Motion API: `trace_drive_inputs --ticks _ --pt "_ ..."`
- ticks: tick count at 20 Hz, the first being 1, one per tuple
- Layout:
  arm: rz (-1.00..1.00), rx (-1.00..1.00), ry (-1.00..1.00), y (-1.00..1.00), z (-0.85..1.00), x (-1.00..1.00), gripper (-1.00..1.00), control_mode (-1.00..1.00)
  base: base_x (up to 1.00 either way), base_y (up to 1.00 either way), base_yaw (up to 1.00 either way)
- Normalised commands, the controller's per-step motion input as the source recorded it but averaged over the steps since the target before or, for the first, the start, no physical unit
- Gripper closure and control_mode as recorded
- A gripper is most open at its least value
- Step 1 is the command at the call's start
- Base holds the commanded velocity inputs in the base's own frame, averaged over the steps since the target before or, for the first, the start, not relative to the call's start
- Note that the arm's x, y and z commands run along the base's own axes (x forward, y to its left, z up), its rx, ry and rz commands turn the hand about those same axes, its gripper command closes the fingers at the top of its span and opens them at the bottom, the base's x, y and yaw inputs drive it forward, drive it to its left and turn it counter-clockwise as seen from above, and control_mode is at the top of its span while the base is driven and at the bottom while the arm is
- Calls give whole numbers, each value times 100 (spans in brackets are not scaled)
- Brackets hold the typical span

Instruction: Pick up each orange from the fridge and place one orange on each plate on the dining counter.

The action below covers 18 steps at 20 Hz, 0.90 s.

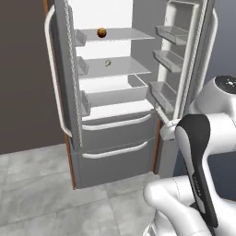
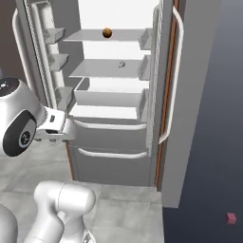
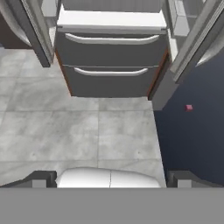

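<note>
While both doors of the fridge [image 1: 115,92] stand open over a grey tiled floor [image 3: 87,135], one brownish orange [image 1: 102,32] sits on its top glass shelf [image 1: 124,34]; the claw [image 3: 111,180] is spread wide, empty.

- We see a floor of large pale grey marbled stone tiles [image 1: 41,184] with thin darker seams, spreading across the near part of the room.
- On the left, a flat dark brown-grey wall [image 1: 23,73] rises from the tiles, plain and unbroken.
- A narrow reddish-brown wooden side panel [image 2: 166,118] runs upright at the right, with a tall plain grey panel [image 2: 194,95] just beside it.
- Further right we find a dark navy blue surface [image 2: 213,190], meeting the tiles along a straight edge.
- A tiny red cube-like object [image 2: 231,218] lies on that dark blue area, well apart from everything else.
- The light is soft and even, casting faint shadows.
</note>
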Motion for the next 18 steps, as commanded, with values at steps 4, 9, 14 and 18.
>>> trace_drive_inputs --ticks 4,9,14,18 --pt "0 0 0 0 0 0 -100 100 97 -21 4" --pt "0 0 0 0 0 0 -100 100 69 -33 3" --pt "0 0 0 0 0 0 -100 100 62 -37 8" --pt "0 0 0 0 0 0 -100 100 50 -9 4"
